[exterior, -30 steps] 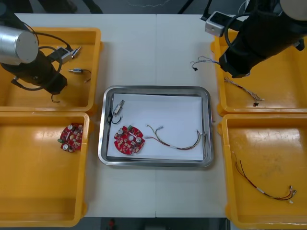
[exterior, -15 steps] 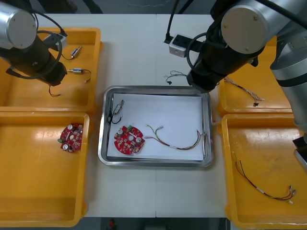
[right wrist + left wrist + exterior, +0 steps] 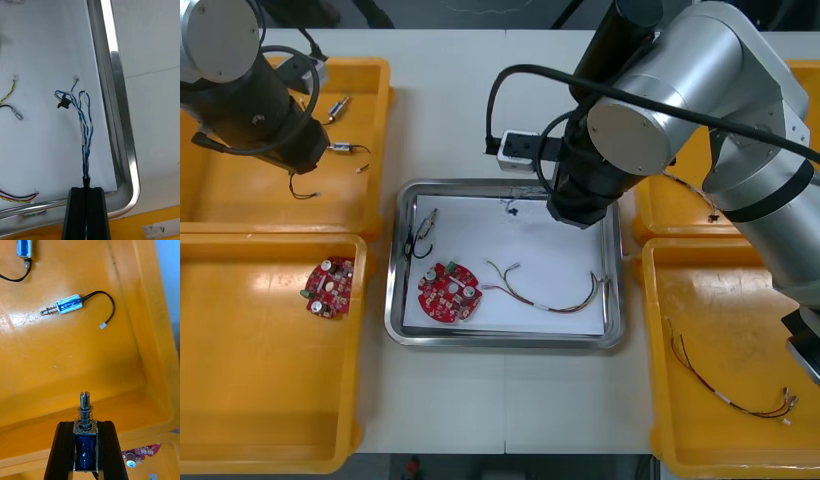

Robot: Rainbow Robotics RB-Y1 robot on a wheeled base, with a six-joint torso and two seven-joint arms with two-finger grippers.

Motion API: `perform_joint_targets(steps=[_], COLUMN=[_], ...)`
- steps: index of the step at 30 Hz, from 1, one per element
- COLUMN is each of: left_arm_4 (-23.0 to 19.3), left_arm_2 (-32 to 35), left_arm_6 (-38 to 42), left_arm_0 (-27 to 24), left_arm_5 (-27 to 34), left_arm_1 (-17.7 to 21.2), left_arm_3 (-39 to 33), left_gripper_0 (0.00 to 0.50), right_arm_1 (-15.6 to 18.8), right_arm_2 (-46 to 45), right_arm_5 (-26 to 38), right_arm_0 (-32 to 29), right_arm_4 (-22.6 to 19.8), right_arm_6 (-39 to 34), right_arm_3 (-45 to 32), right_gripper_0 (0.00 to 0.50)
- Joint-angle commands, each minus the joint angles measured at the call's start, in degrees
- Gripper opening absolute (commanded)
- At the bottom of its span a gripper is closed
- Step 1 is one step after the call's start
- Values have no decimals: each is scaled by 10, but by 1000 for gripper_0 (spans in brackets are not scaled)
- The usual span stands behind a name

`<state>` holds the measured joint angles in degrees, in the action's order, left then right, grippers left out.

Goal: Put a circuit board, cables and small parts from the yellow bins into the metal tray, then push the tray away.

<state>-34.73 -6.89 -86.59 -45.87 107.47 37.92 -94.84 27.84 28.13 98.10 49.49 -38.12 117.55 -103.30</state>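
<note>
My right gripper (image 3: pixel 87 189) is shut on a twisted blue and white cable (image 3: pixel 84 123), which hangs over the white inside of the metal tray (image 3: pixel 116 93) near its back edge. From the front, the cable's loose ends (image 3: pixel 511 205) show beside my right arm. The tray (image 3: pixel 394 270) holds a red circuit board (image 3: pixel 447 293), a red and yellow cable (image 3: pixel 545 292) and a small metal part (image 3: pixel 425 226). My left gripper (image 3: pixel 85 423) is shut on a small metal part (image 3: pixel 86 405) above the back-left yellow bin (image 3: pixel 376 120).
Two more small metal parts (image 3: pixel 67 304) lie in the back-left bin. A second circuit board (image 3: pixel 328 286) sits in the front-left bin. The back-right bin holds another blue and white cable (image 3: pixel 690 190); the front-right bin (image 3: pixel 740 300) holds a red and yellow cable (image 3: pixel 725 385).
My right arm has swung from the back-right bin leftward to the tray's back edge, carrying the blue and white cable. My left arm lifted the small metal part up from the back-left bin.
</note>
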Motion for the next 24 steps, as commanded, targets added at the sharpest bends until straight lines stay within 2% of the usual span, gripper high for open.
perform_joint_targets(steps=[1, 9, 13, 18, 24], left_arm_4=[13, 25, 26, 23, 23], left_arm_2=[25, 34, 34, 34, 35], left_arm_6=[9, 32, 40, 47, 52], left_arm_0=[2, 3, 3, 2, 2], left_arm_5=[25, 25, 25, 25, 25], left_arm_1=[-21, -33, -34, -35, -35], left_arm_3=[-42, -65, -66, -68, -68], left_gripper_0=[0, 0, 0, 0, 2], right_arm_1=[-9, -9, -9, -5, -4], right_arm_2=[18, 62, 75, 101, 103], right_arm_5=[-25, -63, -80, -116, -146], right_arm_0=[-21, -44, -53, -62, -64], right_arm_4=[16, 64, 67, 92, 94], right_arm_6=[30, 42, 44, 47, 51], right_arm_3=[-20, -16, -5, 13, 39], right_gripper_0=[0, 0, 0, 0, 0])
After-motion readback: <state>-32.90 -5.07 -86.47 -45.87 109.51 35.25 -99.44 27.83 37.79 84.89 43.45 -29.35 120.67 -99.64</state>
